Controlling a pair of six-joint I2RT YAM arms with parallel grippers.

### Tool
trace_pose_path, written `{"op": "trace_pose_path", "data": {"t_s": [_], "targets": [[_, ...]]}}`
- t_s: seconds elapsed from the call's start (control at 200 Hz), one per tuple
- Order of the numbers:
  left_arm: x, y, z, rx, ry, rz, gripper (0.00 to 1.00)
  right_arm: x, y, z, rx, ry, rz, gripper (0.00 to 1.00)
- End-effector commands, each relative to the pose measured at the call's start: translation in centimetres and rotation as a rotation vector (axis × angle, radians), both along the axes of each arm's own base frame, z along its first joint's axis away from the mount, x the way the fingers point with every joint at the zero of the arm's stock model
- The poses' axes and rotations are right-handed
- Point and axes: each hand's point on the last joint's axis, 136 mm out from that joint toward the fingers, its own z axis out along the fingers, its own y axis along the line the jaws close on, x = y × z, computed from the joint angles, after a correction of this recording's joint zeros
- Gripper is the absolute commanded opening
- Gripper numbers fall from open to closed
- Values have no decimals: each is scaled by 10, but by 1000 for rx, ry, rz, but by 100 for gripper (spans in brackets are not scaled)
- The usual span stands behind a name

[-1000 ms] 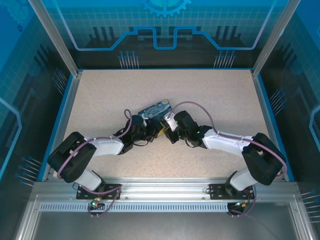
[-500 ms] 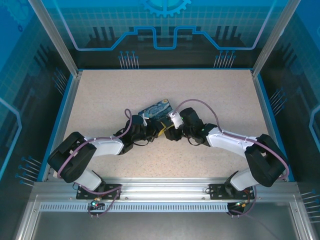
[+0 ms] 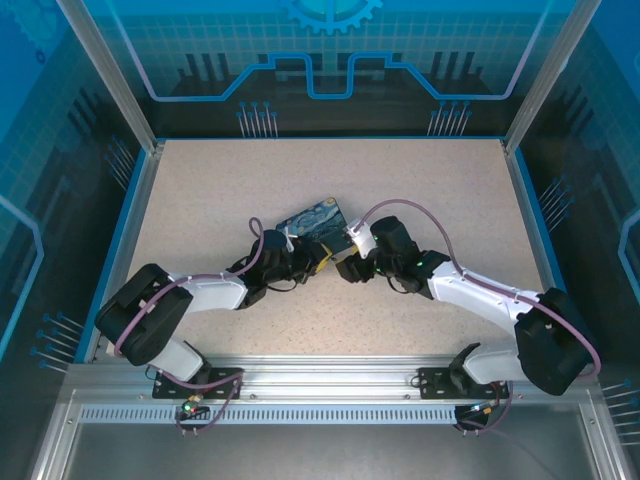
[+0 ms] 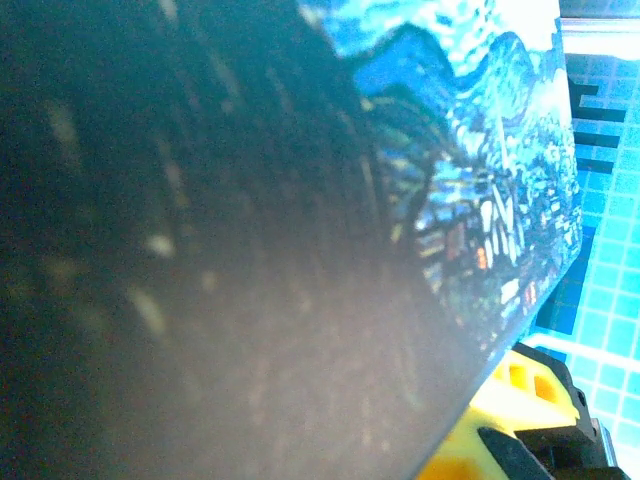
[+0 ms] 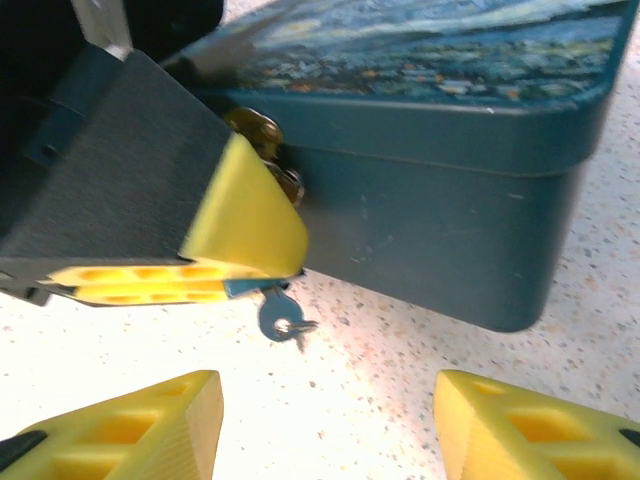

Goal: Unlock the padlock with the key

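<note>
From the bottom edge of the overhead view my two arms reach in and meet near the middle of the speckled table (image 3: 420,180). My right gripper (image 5: 328,428) is spread. In its wrist view the two yellow fingertips (image 5: 130,425) sit in the bottom corners of the frame, well apart, with only tabletop between them.

Just beyond them, left of centre, a small silvery metal piece (image 5: 283,318) dangles close above the table. Above it, one yellow-tipped finger (image 5: 240,215) of my left gripper (image 3: 312,258) crosses the left half of the frame, its tip against the dark side wall of the tin box.

The latch (image 5: 262,132) is a brownish bit of metal sticking out of that wall, right at the finger's upper edge and partly hidden by it.

My left gripper is pressed nearly together, pinching the padlock. In the left wrist view the painted face fills the upper right, a dark blur covers the left, and a yellow fingertip (image 4: 510,400) shows at the lower right.

The tin box rests on the table just above the centre of the overhead view, painted face up and slightly turned, with my right gripper just beside its near right edge. Beyond it the table runs on to the blue back panel (image 3: 320,70).
</note>
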Motion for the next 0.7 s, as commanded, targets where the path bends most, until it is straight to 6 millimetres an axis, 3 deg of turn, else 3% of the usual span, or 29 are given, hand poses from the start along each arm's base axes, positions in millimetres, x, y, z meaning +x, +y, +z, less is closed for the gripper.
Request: {"op": "trace_pose_path", "data": {"t_s": [0.0, 0.695], "targets": [[4, 0, 10, -9, -29, -10, 0, -3, -9, -8, -79, -27, 1, 57], [6, -1, 12, -10, -32, -11, 0, 1, 31, -13, -169, -60, 101, 52]]}}
